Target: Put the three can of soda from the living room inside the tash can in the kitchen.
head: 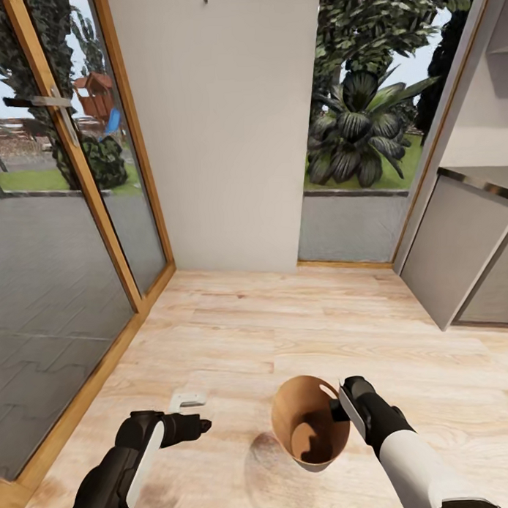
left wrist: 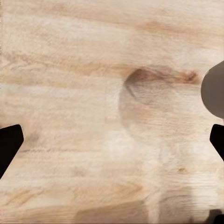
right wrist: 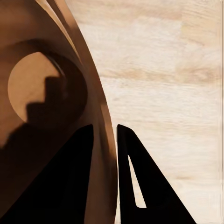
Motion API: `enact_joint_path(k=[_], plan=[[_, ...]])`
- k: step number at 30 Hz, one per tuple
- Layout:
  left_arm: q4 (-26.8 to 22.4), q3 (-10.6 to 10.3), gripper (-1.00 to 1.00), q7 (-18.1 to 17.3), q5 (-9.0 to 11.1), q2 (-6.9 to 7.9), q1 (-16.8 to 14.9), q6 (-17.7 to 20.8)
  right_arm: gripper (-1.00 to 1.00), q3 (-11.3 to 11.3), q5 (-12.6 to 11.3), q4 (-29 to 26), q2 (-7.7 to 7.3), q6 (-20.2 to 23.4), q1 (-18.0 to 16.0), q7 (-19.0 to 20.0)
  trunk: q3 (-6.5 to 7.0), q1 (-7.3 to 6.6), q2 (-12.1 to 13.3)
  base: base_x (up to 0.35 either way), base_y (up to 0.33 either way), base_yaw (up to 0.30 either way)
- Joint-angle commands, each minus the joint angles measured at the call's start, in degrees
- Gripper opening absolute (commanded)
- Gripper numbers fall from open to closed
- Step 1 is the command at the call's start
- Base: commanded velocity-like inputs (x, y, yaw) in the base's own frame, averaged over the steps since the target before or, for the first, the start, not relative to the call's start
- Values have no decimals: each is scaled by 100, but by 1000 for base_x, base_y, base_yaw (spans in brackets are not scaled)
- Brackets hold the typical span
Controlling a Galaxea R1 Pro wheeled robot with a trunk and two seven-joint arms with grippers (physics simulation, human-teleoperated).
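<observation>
The tash can (head: 307,420), a round tapered bin with a wood-toned inside, is held above the pale wood floor just in front of me, its mouth turned up toward the head camera. My right gripper (head: 338,406) is shut on its rim; in the right wrist view one finger is inside and one outside the wall (right wrist: 103,121). The bin's bottom (right wrist: 37,88) shows bare, crossed by a shadow. My left gripper (head: 197,416) hovers open over the floor to the bin's left, with the bin's grey outside (left wrist: 213,91) at the edge of its view. No soda cans are visible.
A wood-framed glass door (head: 83,179) runs along the left, and a white wall panel (head: 213,131) faces me. A grey cabinet with a dark counter (head: 466,239) stands at the right. Pale plank floor (head: 285,319) stretches ahead.
</observation>
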Motion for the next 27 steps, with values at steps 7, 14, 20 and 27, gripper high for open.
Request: enact_joint_path(k=[7,14,20,27], plan=[[797,5,100,10,0,3,1,-516,-100,146,-37,4,8,9,-1,12,127,-155,282,0,0,0],[1191,-11,100,8,10,0,1,-705,-100,211,-41,5,0,6,-1,12,252,-308,563,0,0,0],[1209,-14,100,7,11,0,1,-723,-100,218,-42,5,9,3,-1,7,360,-440,804,0,0,0],[1200,-15,100,10,6,0,1,-727,-100,214,-43,5,-4,-5,-1,12,486,-594,1084,0,0,0]])
